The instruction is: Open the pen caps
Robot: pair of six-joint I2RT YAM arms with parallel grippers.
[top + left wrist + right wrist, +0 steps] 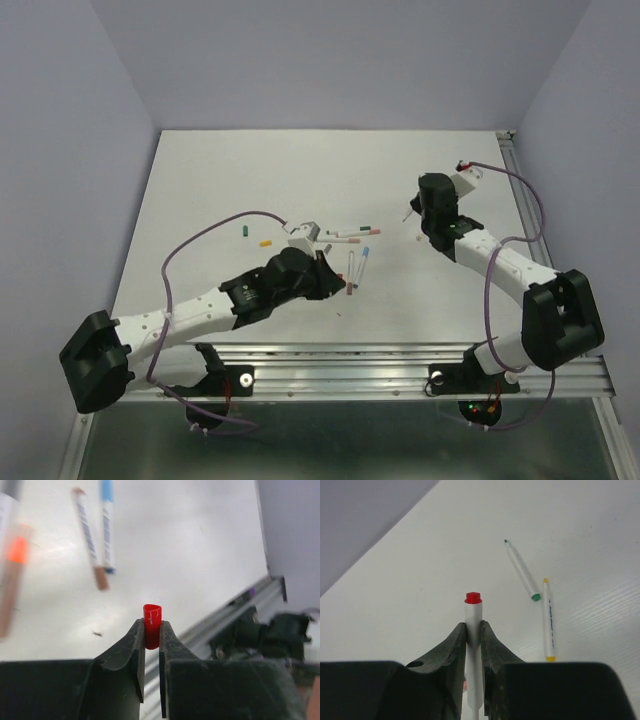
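Left gripper [152, 632] pinches a small red plastic cap [152, 616] well clear of the white cylindrical pen barrel [473, 617], which right gripper [473, 630] clamps as anchor.

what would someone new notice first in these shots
The left claw stands out first, pinching a tiny red cap upright between its fingertips. Next comes the right claw, clamped on a white pen whose red end sticks out past its fingers. A scatter of loose pens lies in the middle of the table.
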